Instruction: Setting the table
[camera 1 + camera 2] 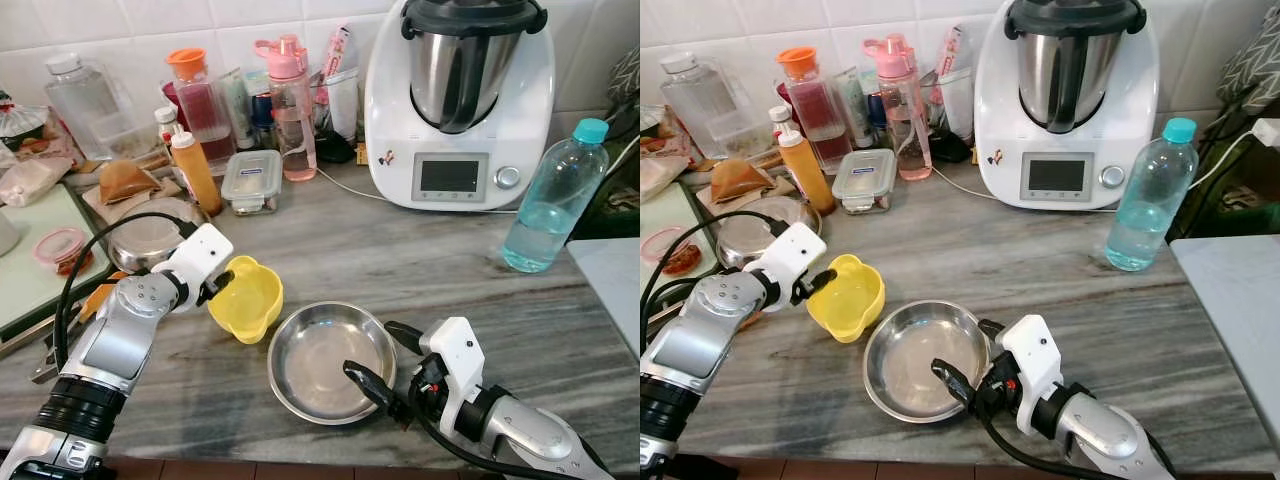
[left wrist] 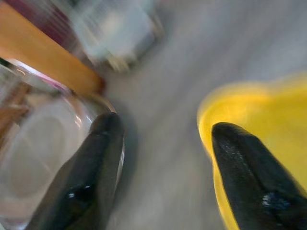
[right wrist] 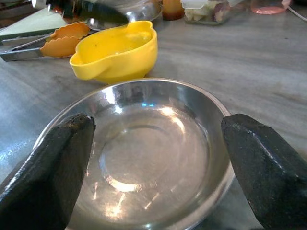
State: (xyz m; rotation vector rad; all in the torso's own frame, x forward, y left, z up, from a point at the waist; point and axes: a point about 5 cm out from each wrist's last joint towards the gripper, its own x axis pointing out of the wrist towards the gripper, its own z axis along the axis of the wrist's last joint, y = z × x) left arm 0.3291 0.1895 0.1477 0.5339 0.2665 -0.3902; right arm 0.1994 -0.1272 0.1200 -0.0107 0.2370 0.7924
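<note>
Steel bowl (image 1: 330,362) sits on the grey counter (image 1: 450,270), close to yellow bowl (image 1: 246,298). Right gripper (image 1: 385,352) spread wide at its near rim, holding nothing. Left gripper (image 1: 215,284) open, one finger at yellow bowl's rim.

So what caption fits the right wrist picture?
Open right claw facing the steel bowl, yellow bowl just behind.

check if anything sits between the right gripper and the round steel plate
Nothing visible does. The right gripper is open at the near rim of the round steel plate, one finger over its inside. The yellow plastic bowl sits just beyond the plate's far left rim.
</note>
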